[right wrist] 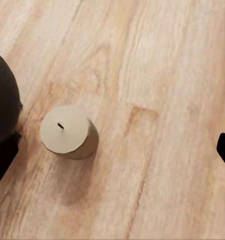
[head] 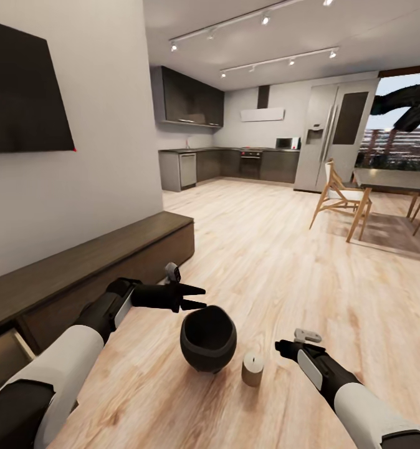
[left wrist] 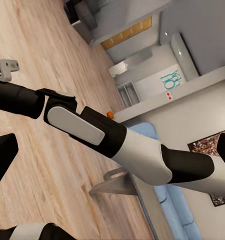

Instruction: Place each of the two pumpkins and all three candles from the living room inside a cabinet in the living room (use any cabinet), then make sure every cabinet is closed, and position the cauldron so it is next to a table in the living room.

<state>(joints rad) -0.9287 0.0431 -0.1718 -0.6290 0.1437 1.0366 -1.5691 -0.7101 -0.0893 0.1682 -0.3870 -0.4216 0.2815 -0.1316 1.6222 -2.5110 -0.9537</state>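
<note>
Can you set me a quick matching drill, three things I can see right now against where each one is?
Things:
1. cauldron
2. candle
3. left gripper

Places:
A. standing upright on the wood floor, just beside the black pot on the right arm's side
B. hovering just above the pot's rim, on the side towards the low dark cabinet
C. on the floor between the two arms, mouth up

Pairs: 1-C, 2-A, 3-B
</note>
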